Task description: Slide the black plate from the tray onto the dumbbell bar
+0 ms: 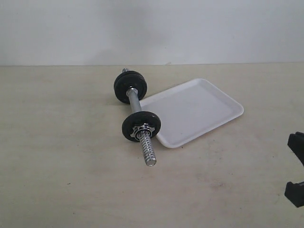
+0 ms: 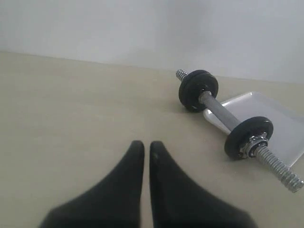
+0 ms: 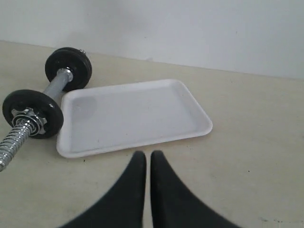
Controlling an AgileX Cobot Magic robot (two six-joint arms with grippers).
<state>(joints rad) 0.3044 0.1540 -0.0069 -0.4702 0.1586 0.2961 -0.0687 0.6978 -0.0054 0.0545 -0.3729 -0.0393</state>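
Note:
The dumbbell bar (image 1: pixel 134 100) lies on the table beside the white tray (image 1: pixel 199 111), its near threaded end (image 1: pixel 148 151) bare. A black disc (image 1: pixel 141 126) with a silver star nut sits near the middle, and a thicker black disc stack (image 1: pixel 130 86) sits at the far end. The tray (image 3: pixel 133 116) holds nothing. No loose small black plate shows in any view. My left gripper (image 2: pixel 147 144) hovers shut over bare table, away from the bar (image 2: pixel 223 116). My right gripper (image 3: pixel 147 154) is shut and empty, just short of the tray's near rim.
A pale wall rises behind the beige table (image 1: pixel 61 156). Black parts of the right arm (image 1: pixel 295 171) show at the right edge of the exterior view. The left arm is out of that view.

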